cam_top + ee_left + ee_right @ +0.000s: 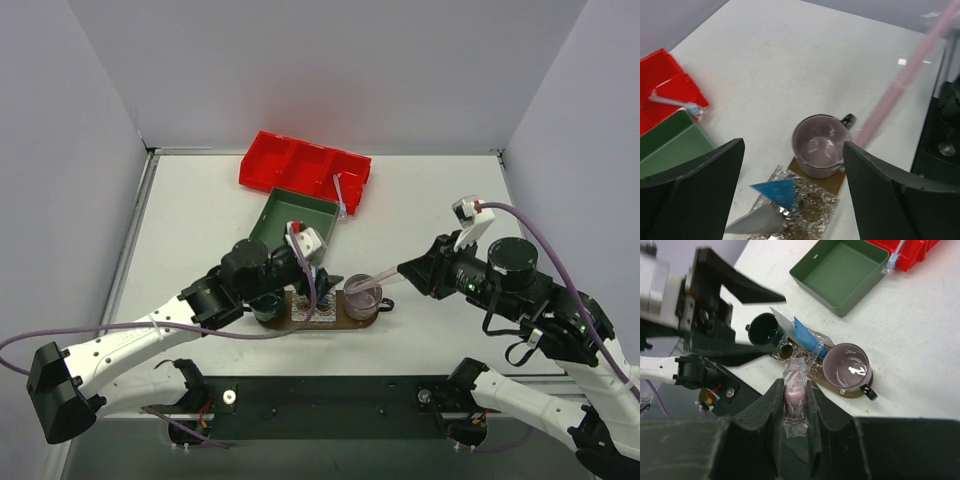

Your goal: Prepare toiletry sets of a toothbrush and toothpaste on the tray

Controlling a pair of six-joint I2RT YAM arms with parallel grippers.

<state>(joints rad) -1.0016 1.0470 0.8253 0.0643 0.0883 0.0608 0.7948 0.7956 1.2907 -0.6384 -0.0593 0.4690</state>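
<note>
Hovering over the middle of the worktop, the left pincer has its dark fingers spread wide with nothing between them. Right below it the brown oval tray carries a dark green mug at one end and a lilac mug at the other. A blue tube and a grey-white one stand in a holder in shiny crinkled wrapping on the tray between the two mugs. From the other side, the right pincer is pressed onto a pink toothbrush in a clear sleeve, held in the air and pointing toward the lilac mug; I cannot tell whether its tip touches the rim. A second toothbrush lies in the red divided bin behind, at the end next to the green box.
</note>
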